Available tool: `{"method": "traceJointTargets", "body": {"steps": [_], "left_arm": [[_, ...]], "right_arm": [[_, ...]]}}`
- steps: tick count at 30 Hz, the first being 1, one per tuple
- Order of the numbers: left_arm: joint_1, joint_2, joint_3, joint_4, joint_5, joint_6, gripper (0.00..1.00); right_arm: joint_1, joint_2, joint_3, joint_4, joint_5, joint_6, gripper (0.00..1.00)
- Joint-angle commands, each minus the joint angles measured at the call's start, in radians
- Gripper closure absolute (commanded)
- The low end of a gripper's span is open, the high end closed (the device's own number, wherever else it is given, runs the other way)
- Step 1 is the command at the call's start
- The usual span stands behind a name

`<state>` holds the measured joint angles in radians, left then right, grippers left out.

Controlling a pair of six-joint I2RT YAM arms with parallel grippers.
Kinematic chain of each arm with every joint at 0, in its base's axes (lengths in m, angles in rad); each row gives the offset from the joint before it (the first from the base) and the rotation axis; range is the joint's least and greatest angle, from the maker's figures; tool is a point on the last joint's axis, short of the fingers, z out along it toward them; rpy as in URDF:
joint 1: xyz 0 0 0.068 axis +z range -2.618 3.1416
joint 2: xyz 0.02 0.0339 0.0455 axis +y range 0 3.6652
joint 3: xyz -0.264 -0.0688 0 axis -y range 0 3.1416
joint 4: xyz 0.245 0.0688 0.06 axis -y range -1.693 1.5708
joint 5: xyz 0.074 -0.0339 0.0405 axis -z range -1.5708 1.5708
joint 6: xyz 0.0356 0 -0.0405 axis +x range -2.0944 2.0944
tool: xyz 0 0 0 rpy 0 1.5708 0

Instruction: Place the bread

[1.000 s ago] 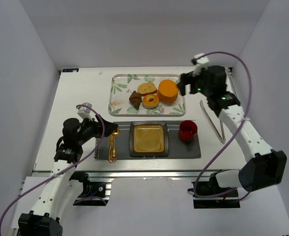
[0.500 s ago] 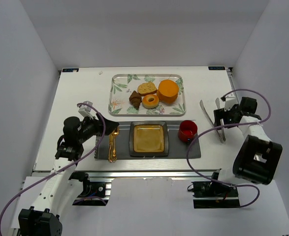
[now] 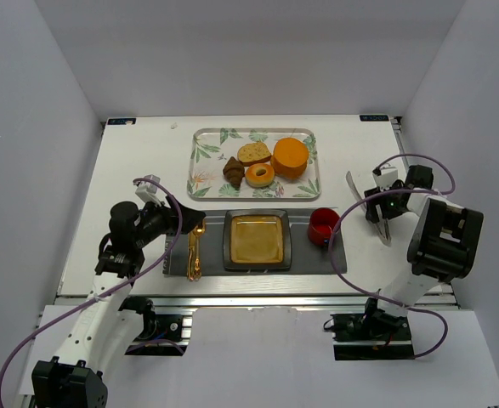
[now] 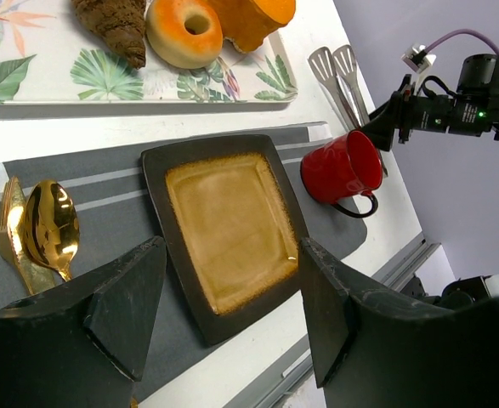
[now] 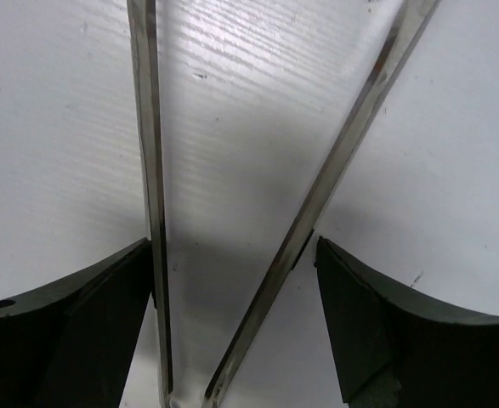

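While the croissant [image 3: 231, 172] lies at twelve o'clock, left jaws gape empty; right jaws, apart, straddle tongs [image 5: 339, 161], probably closing next.

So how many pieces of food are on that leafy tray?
4: a dark croissant at the left, a speckled bread slice toward the back, a glazed donut in the middle, an orange block at the right. None looks hidden.

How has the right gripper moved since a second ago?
Yes: the right gripper left the leaf-patterned tray's right end, coming nearer and rightward over the metal tongs.
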<state>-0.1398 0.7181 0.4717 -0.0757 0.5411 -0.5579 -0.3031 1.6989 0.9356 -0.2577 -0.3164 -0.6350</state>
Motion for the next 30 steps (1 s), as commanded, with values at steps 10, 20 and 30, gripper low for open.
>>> {"method": "traceJointTargets", "body": {"steps": [10, 20, 30], "left_arm": [[-0.003, -0.009, 0.013, -0.009, 0.006, 0.003, 0.27], [-0.003, -0.014, 0.013, 0.004, 0.008, 0.000, 0.27], [-0.004, -0.035, 0.019, -0.021, -0.003, 0.009, 0.27]], "right_arm": [[0.018, 0.025, 0.015, -0.021, -0.052, 0.008, 0.68], [0.134, -0.232, 0.153, -0.129, -0.276, 0.053, 0.86], [0.498, -0.256, 0.298, -0.069, -0.257, 0.184, 0.61]]}}
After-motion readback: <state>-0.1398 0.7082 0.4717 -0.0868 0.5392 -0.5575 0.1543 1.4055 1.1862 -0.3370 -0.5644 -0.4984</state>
